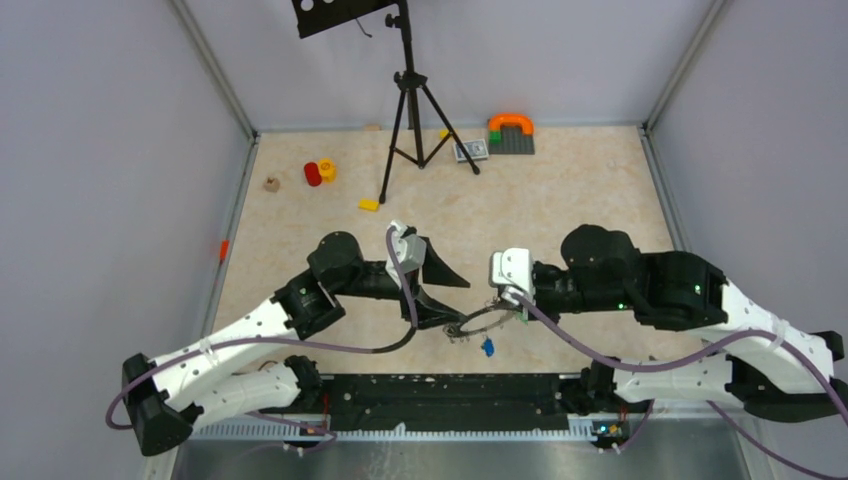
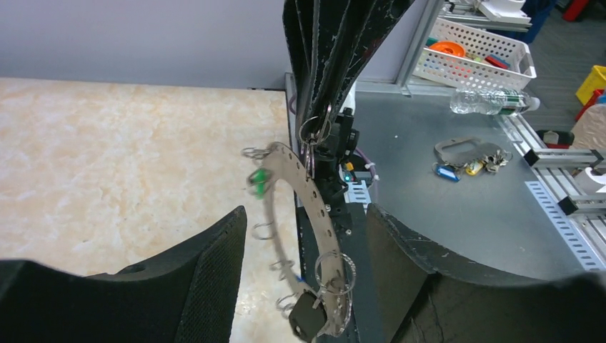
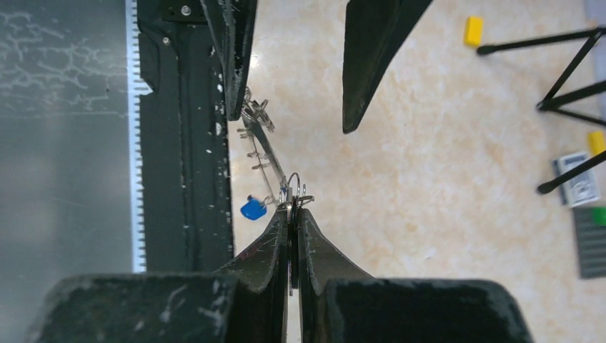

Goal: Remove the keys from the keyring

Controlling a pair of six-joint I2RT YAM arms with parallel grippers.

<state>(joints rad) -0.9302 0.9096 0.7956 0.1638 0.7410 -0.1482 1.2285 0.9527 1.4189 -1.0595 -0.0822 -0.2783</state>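
Observation:
The keyring (image 1: 487, 322), a flat grey metal ring with small holes, hangs above the table near its front edge. My right gripper (image 1: 512, 310) is shut on its rim; in the right wrist view the gripper (image 3: 291, 211) pinches the ring (image 3: 266, 151), seen edge-on, with a blue-tagged key (image 3: 252, 209) hanging beside it. My left gripper (image 2: 306, 214) is open, its jaws on either side of the ring (image 2: 314, 207) without touching it. A black-headed key (image 2: 307, 319) and a green-tagged key (image 2: 259, 179) hang from small split rings on it.
A black tripod (image 1: 408, 110) stands at the back centre. Red and yellow pieces (image 1: 318, 172), a yellow block (image 1: 369, 205) and an orange arch on a grey plate (image 1: 511, 130) lie far back. The black base rail (image 1: 450, 385) runs along the near edge. Another key bunch (image 2: 468, 157) lies off the table.

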